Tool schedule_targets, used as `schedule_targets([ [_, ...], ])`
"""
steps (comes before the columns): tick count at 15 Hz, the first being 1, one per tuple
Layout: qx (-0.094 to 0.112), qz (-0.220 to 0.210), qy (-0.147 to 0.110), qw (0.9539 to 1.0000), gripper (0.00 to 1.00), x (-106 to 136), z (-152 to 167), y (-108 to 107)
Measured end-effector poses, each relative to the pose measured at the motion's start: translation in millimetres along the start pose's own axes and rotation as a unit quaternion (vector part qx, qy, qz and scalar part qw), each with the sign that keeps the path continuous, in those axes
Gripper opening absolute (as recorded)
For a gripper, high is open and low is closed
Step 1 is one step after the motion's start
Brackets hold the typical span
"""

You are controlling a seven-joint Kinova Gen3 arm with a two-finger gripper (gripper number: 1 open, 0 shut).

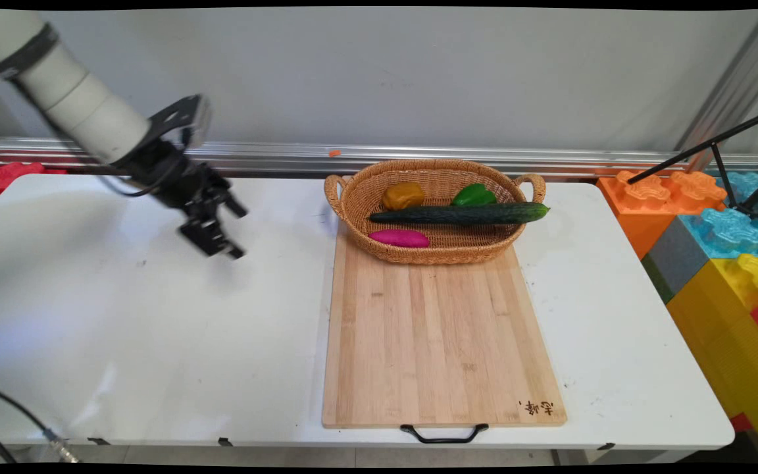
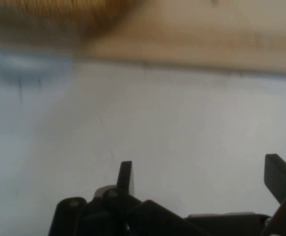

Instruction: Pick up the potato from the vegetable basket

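Black two-finger gripper (image 1: 231,230) spread wide, empty, hovering over white table (image 1: 122,329), left of oval wicker basket (image 1: 359,204). Basket well apart to right, on far end of bamboo cutting board (image 1: 438,342). Inside: one long dark-green cucumber (image 1: 458,214) lying left-right, one magenta sweet potato (image 1: 399,238), one yellow-brown lump (image 1: 403,195), one green pepper (image 1: 474,195).

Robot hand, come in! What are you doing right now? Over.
Gripper open, empty, above bare table. Nearest thing: basket on the wooden board, off to its side, holding the cucumber. Nothing between.
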Motion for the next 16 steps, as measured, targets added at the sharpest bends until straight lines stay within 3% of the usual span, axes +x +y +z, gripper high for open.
schedule_targets([
  [9, 0.063, -0.023, 0.067, 0.9955, 1.0, 116, 31, -2],
  [16, 0.115, -0.056, 0.091, 0.9876, 1.0, 178, 77, -24],
])
